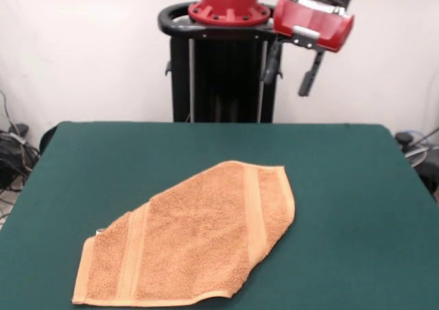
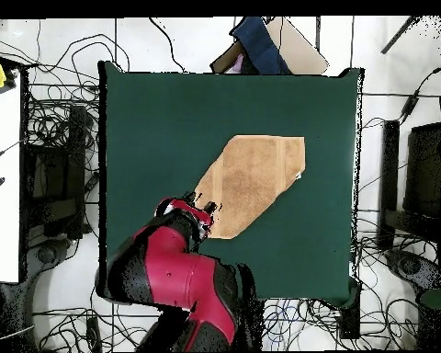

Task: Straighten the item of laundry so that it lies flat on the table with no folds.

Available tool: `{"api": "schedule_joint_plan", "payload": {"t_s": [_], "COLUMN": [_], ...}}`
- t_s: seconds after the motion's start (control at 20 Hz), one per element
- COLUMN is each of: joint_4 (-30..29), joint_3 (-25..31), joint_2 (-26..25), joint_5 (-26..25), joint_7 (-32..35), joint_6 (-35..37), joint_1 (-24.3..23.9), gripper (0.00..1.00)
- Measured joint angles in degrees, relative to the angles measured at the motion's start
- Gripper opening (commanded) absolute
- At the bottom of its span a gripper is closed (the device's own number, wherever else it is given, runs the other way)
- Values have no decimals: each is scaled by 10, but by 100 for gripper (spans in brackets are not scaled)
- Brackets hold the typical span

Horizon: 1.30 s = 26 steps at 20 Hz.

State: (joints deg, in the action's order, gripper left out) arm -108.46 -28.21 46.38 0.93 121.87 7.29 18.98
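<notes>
In the front view we see the orange-tan towel (image 1: 195,241) lying in the lower middle of the frame on the green table (image 1: 343,186), stretched on a slant from the lower left up toward the centre. Its outline is uneven: a squared end at the lower left, a squared corner at the upper right, and slanted edges along the upper left and lower right, so it does not show as a full square. Woven bands run across it near both ends.

The gripper (image 1: 291,66) hangs at the top of the frame, right of centre, under the red wrist housing and in front of the black pedestal (image 1: 223,77). It is well above the table and well apart from the towel. Its two dark fingers (image 1: 310,73) stand spread with nothing between them.

In the overhead view the towel (image 2: 252,182) lies near the middle of the table (image 2: 151,110), and the arm (image 2: 174,276) reaches in from the lower left, its end close to the towel's lower left edge.
</notes>
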Motion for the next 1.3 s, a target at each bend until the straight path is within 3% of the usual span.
{"api": "schedule_joint_plan", "payload": {"t_s": [0.45,0.95,1.3], "joint_4": [0,0,1], "joint_3": [3,-2,-16], "joint_2": [-35,-138,-216], "joint_5": [0,20,56], "joint_7": [0,0,0], "joint_6": [-32,-170,-221], "joint_1": [21,43,64], "gripper": [100,100,100]}}
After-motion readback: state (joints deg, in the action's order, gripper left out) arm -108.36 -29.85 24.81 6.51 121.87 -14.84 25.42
